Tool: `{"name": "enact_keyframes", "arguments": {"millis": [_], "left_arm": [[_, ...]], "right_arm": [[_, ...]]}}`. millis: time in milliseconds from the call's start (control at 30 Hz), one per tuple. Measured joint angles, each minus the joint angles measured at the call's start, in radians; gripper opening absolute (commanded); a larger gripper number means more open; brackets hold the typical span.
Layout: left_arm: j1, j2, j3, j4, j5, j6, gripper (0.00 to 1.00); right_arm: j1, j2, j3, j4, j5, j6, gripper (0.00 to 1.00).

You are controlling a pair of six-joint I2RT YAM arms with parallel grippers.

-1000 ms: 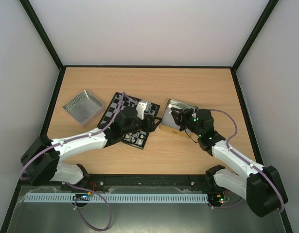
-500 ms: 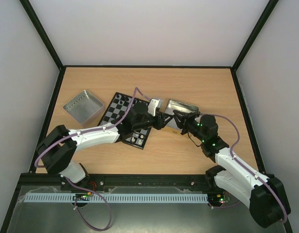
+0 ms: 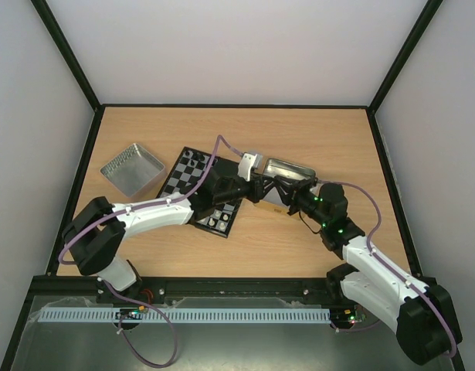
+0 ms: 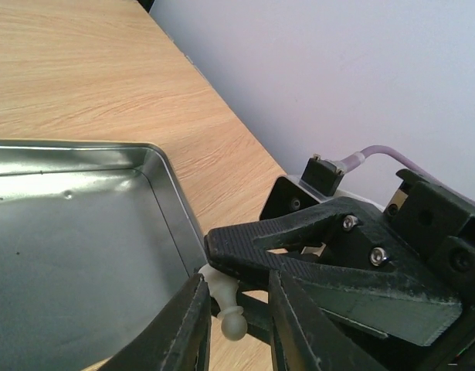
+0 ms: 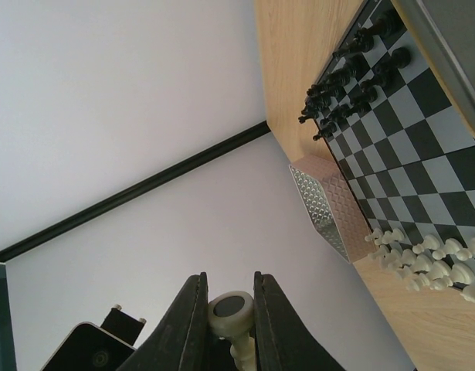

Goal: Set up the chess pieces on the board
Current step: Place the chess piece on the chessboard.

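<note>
Textured tray (image 3: 131, 169) and smooth tray (image 3: 294, 166) lie well apart on the wooden table (image 3: 245, 131).

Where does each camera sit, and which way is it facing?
Top external: above and behind the bases, looking down at the table; the left arm and right arm meet beside the chessboard.
Left wrist: on the left arm, facing the silver tray; its jaws flank a white pawn.
Right wrist: on the right arm, facing the chessboard; its jaws clamp that pawn's base.
Shared: the pawn, in both wrist views.
</note>
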Motion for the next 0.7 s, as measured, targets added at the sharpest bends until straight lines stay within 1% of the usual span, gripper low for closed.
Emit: {"name": "enact_keyframes", "arguments": {"millis": [233,600,667,700], "left_arm": [[0.001,0.009,0.002,0.001,0.007,0.002,0.27],[0.001,0.008,-0.004,0.012,0.026,0.001,0.14],[0.001,0.007,-0.004,0.016,0.026,0.0,0.14],[0.001,0.007,-0.004,0.019,0.026,0.002,0.15]], "right_arm": [[-0.002,-0.005,0.0,-0.001,0.002,0.0,0.11],[-0.002,-0.009,-0.017,0.035,-0.001,0.031,0.11],[-0.002,-0.014,-0.018,0.04,-0.001,0.036,0.11],[-0.002,-0.017,-0.018,0.042,-0.001,0.039,0.11]]}}
